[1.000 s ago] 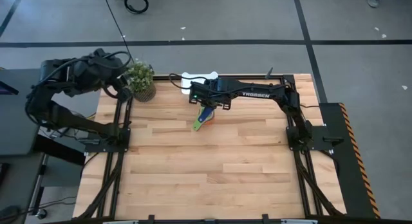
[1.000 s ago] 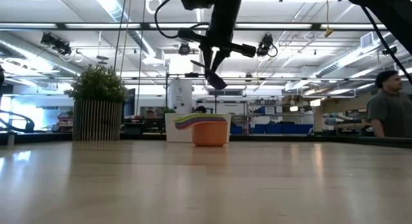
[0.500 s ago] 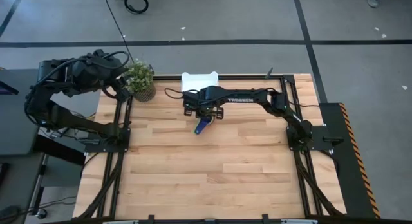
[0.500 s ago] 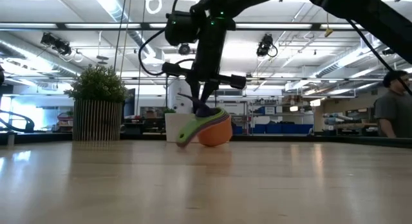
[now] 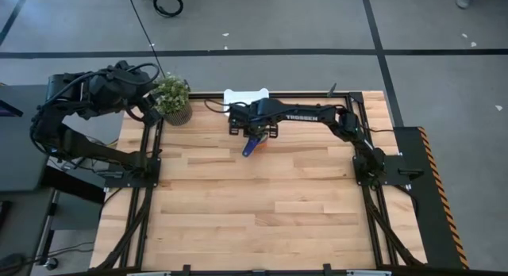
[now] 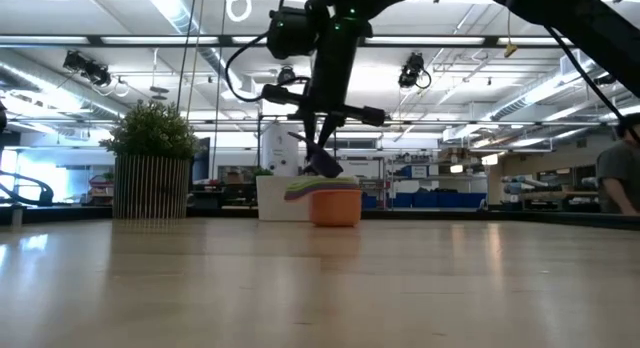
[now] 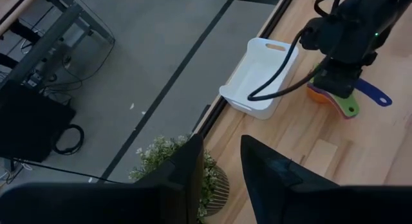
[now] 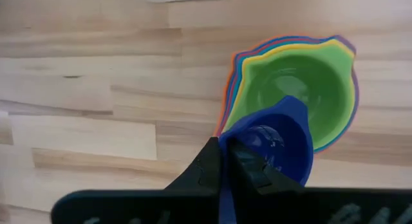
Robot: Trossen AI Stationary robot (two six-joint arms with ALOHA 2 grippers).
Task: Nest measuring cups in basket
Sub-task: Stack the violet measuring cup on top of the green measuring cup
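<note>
High view: right claw (image 5: pixel 252 138) pinched on blue measuring cup (image 5: pixel 251 144), over desk (image 5: pixel 262 205) beside white basket (image 5: pixel 246 96). Left claw (image 7: pixel 219 166) parked off-desk near potted plant (image 5: pixel 173 97), part open, empty.

Low view: nested stack (image 6: pixel 326 196) below.

Right wrist view: light, stiff, slick plastic; best gripped by flat handle.

Glossy plastic measuring cups (image 8: pixel 293 95) on smooth matt wooden table (image 5: pixel 262 205).

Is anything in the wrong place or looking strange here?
No. The nested cups stand on the wooden table beside the basket. The right gripper holds a dark blue cup above them.
</note>
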